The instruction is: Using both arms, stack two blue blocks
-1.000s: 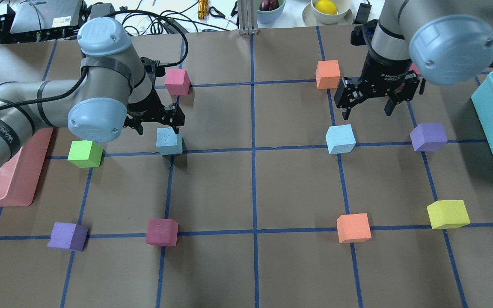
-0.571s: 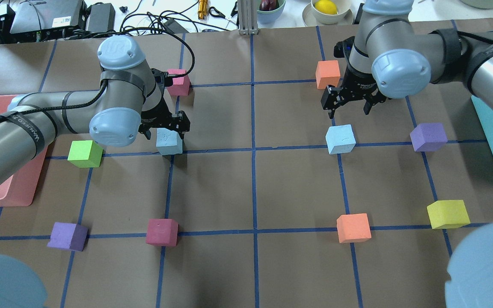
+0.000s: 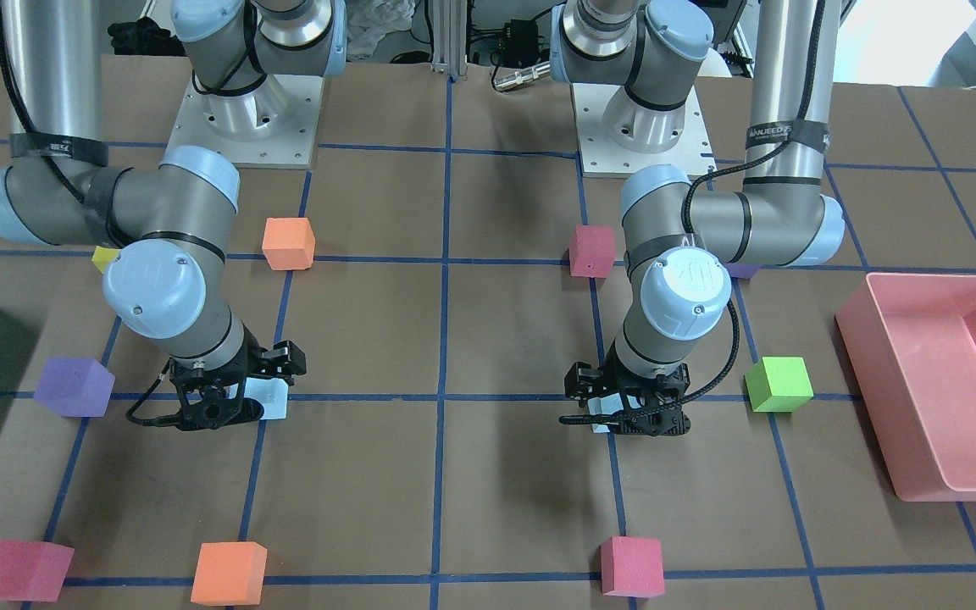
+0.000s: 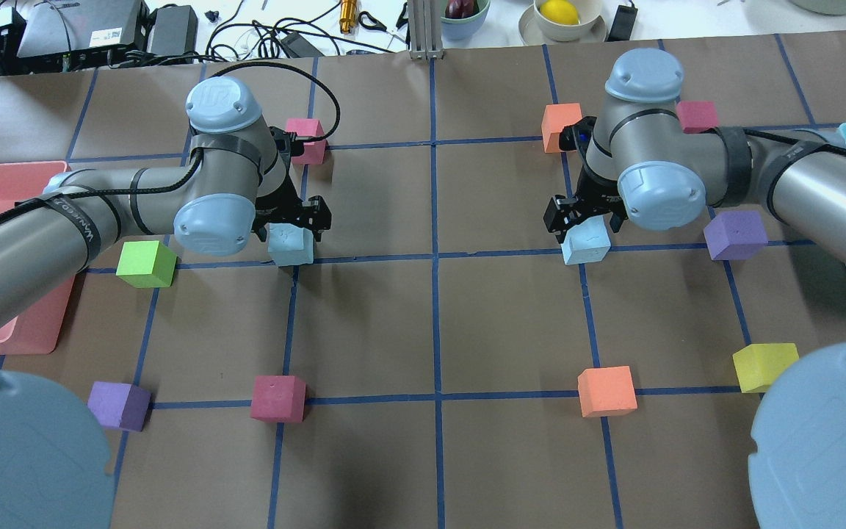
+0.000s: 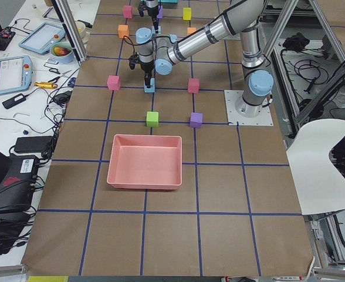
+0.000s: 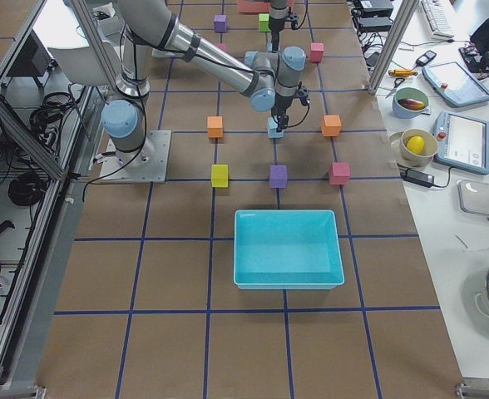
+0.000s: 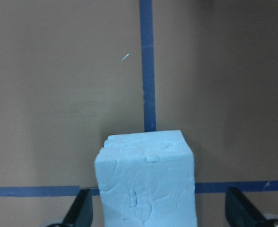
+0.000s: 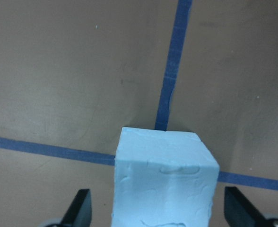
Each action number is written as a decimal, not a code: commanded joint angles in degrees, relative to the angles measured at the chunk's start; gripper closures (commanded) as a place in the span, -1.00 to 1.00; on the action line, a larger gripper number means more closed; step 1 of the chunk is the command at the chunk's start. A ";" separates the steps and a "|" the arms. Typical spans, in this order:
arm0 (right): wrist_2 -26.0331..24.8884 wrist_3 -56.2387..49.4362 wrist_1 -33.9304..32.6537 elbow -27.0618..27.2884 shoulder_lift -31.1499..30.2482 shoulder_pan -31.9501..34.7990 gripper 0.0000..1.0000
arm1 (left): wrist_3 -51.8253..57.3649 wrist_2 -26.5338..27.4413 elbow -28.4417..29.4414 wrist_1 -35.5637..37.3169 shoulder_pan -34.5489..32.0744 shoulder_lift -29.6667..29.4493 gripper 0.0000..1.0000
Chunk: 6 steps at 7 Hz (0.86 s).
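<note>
One blue block sits on the table left of centre in the overhead view, right on a crossing of blue tape lines. The other blue block sits right of centre on a matching crossing, well apart from the first and level with it across the frame. Both rest flat on the brown paper; neither is lifted.

The left arm's fingers are down around the first block, spread open. In the left wrist view one dark tip shows at each lower corner, with a gap on either side of the cube. The right arm's fingers straddle the second block the same way, parted and not pressing it.

The left arm reaches in from the overhead view's left edge, the right arm from its right edge.

A green cube lies just left of the first block, a pink cube above it. An orange cube lies above the second block and a purple cube to its right.
</note>
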 commanded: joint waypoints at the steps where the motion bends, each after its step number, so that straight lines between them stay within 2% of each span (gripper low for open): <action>1: 0.41 -0.48 -3.33 0.75 0.21 -0.01 -0.60 | 0.12 1.40 -0.06 1.43 0.05 -0.83 -1.00; 2: 0.06 -1.79 -3.97 0.84 0.21 -0.01 0.41 | 0.12 1.50 -0.06 1.43 0.05 -1.09 -1.00; 3: 0.06 -7.03 -3.80 0.66 0.21 -0.01 0.91 | -0.06 1.41 -0.06 1.95 -0.04 -1.09 -0.90; 4: 0.32 -6.47 -3.71 0.31 -0.05 -0.01 1.00 | -0.06 1.32 -0.15 2.13 -0.04 -1.09 -0.79; 5: 0.23 -0.72 -2.41 -1.43 -0.58 0.77 1.00 | 0.20 1.32 -0.15 2.22 0.05 -1.09 -0.42; 6: 1.19 11.43 0.65 -3.01 -0.67 4.00 1.00 | 0.20 1.32 -0.06 2.40 0.05 -1.00 0.00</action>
